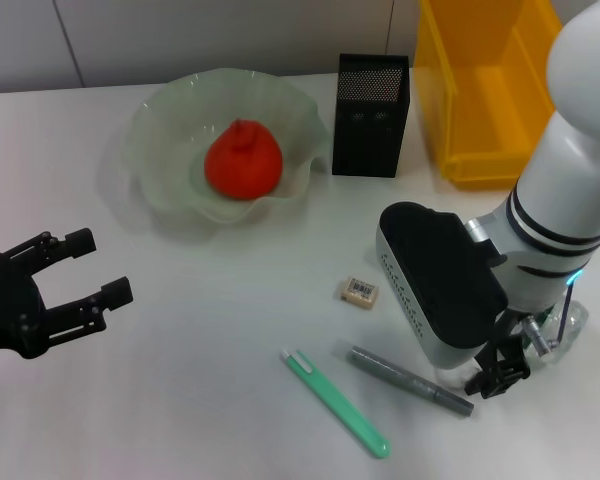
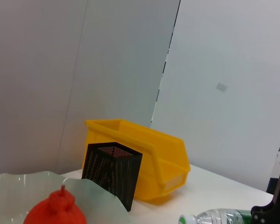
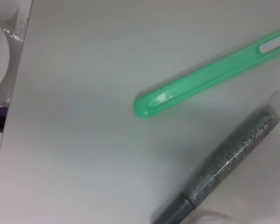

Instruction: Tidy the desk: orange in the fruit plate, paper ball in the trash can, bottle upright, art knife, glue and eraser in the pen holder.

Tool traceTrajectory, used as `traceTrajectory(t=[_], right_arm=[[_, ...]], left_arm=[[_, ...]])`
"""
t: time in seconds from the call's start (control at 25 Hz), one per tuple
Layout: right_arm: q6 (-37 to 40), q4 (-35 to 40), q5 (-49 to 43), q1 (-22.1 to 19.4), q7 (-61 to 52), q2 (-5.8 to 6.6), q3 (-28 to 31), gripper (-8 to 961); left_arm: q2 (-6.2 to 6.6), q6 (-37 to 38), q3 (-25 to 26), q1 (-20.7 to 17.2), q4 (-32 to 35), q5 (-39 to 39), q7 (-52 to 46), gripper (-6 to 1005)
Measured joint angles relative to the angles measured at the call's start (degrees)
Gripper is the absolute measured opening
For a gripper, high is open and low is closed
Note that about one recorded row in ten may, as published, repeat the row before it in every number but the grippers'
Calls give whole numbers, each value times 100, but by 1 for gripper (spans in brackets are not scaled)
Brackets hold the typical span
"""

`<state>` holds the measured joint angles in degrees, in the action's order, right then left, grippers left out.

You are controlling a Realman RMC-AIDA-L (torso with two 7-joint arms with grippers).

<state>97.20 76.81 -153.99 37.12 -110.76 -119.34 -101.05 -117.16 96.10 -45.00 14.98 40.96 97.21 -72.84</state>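
Head view shows the orange (image 1: 243, 158) already sitting in the fruit plate (image 1: 160, 130), so that step looks finished. Right end effector (image 1: 500, 375) is down by the lying bottle (image 1: 570, 325), probably to stand it up; its grip I cannot tell. Left end effector (image 1: 75, 275) waits spread wide. Eraser (image 1: 359, 290), green art knife (image 1: 336, 402) and grey glue pen (image 1: 410, 380) lie loose on the white worktop (image 1: 200, 350), well apart from the pen holder (image 1: 372, 115) beside the trash can (image 1: 480, 90). Pale wall panels behind.

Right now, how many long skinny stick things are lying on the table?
2: a green stick near the front edge, and a grey glittery stick just right of it, beside the right arm. More could hide under that arm.
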Motion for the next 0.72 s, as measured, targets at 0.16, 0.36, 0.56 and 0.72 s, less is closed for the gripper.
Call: traceTrajectory(t=[0.16,0.36,0.56,0.72], right_arm=[[2,-4,0,1,-1,-1,28,520],[141,175,0,3,-16,-2,276,386],[635,880,-14,-1,-24,7,1185,376],[809,1470,-204,-2,-46,15,1892,377]], left_arm=[[0,5,0,24,0,-2,-2,845],[0,2,0,47,0,-7,13,845],[0,17,0,53,0,-13,44,845],[0,31,-1,78,0,-19,79,845]])
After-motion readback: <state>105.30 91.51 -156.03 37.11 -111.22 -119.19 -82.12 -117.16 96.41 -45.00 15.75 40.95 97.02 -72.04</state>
